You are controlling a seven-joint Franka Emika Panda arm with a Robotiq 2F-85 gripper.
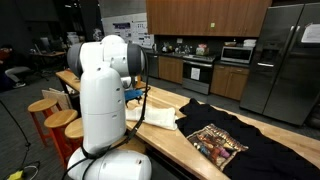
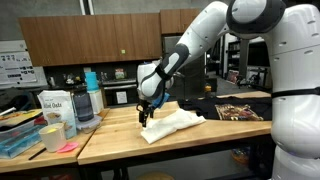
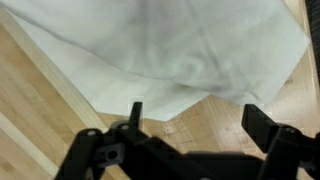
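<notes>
A white cloth (image 2: 172,124) lies crumpled on the wooden table (image 2: 120,142); it also shows in an exterior view (image 1: 152,114), plainly visible beside the arm. In the wrist view the cloth (image 3: 160,45) fills the upper part, and its corner points toward the jaws. My gripper (image 2: 146,117) hangs just above the cloth's near end. In the wrist view the gripper (image 3: 196,117) is open, with bare wood between its two fingers and nothing held.
A black printed T-shirt (image 1: 217,141) lies spread on the table beyond the cloth; it also shows in an exterior view (image 2: 240,110). Bottles and jars (image 2: 62,112) and a plastic bin (image 2: 18,138) stand at one table end. Wooden stools (image 1: 50,115) stand beside the table.
</notes>
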